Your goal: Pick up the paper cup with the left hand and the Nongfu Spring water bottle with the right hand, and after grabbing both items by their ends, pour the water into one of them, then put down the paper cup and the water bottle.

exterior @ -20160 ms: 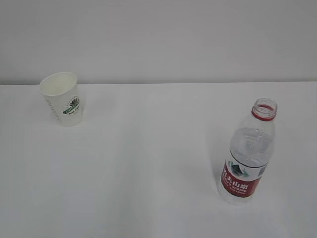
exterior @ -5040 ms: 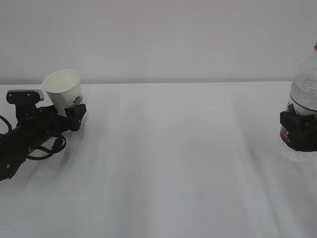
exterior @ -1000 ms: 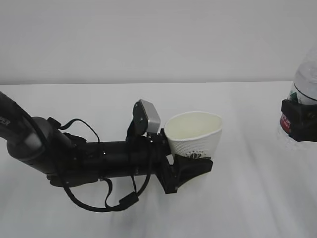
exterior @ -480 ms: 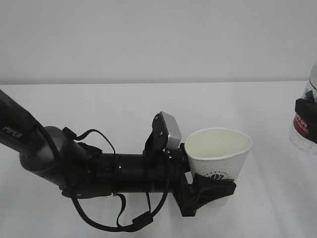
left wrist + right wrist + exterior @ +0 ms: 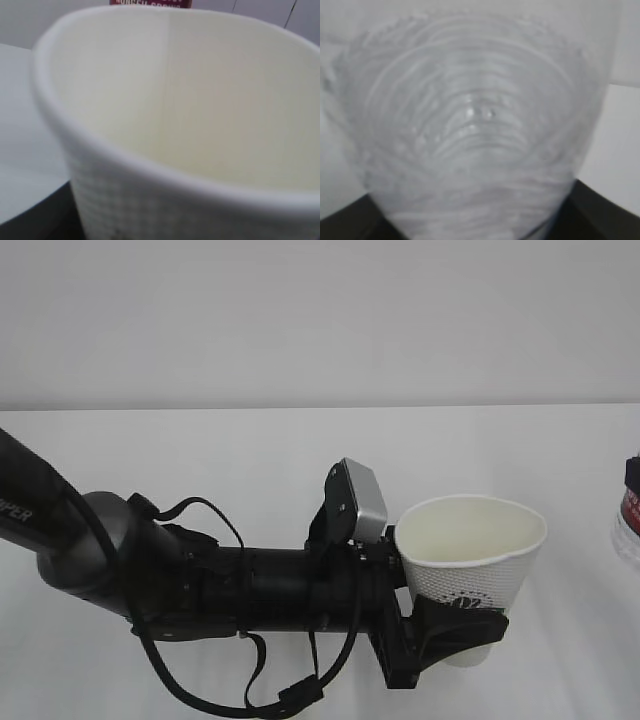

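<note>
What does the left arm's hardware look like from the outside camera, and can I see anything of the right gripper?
The left hand is all black: a thick round forearm with thin black cables looping beneath it, white "PIPER" lettering near the frame's left edge, and a grey rounded rectangular plate mounted above the wrist. Its fingers are black and blocky. Of the right hand, only a black block shows at the right edge.

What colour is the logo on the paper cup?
Dark green, on the white paper cup; clearest in the exterior view.
</note>
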Robot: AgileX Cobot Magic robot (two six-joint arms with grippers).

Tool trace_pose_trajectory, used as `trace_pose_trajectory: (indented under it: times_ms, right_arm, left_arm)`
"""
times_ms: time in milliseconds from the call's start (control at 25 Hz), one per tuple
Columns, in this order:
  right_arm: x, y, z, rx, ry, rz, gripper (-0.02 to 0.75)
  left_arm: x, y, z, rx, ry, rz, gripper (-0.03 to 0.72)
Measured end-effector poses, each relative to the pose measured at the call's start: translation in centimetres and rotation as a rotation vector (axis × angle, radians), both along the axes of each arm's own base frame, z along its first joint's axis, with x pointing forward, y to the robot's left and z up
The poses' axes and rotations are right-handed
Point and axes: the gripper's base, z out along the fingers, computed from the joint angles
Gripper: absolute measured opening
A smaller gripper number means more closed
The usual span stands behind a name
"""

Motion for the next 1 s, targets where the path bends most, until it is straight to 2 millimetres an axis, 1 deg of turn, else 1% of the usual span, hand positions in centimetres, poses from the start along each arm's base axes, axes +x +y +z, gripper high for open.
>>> trace_pose_trajectory:
  times_ms: [240, 520, 1000]
  right_arm:
    - [-0.9, -0.1, -0.3, -0.006, 0.038, -0.004, 0.494]
    - [-1.1, -0.2, -0.8, -0.023, 0.066, 0.001, 0.494]
    - [-1.1, -0.2, -0.7, -0.276, 0.025, 0.123, 0.494]
  left_arm:
    - [-0.5, -0.4, 1.0, 0.012, -0.024, -0.012, 0.513]
    - [-1.1, -0.7, 0.9, 0.036, 0.007, -0.044, 0.513]
    - [-1.0, -0.6, 0.6, 0.069, 0.011, -0.032, 0.513]
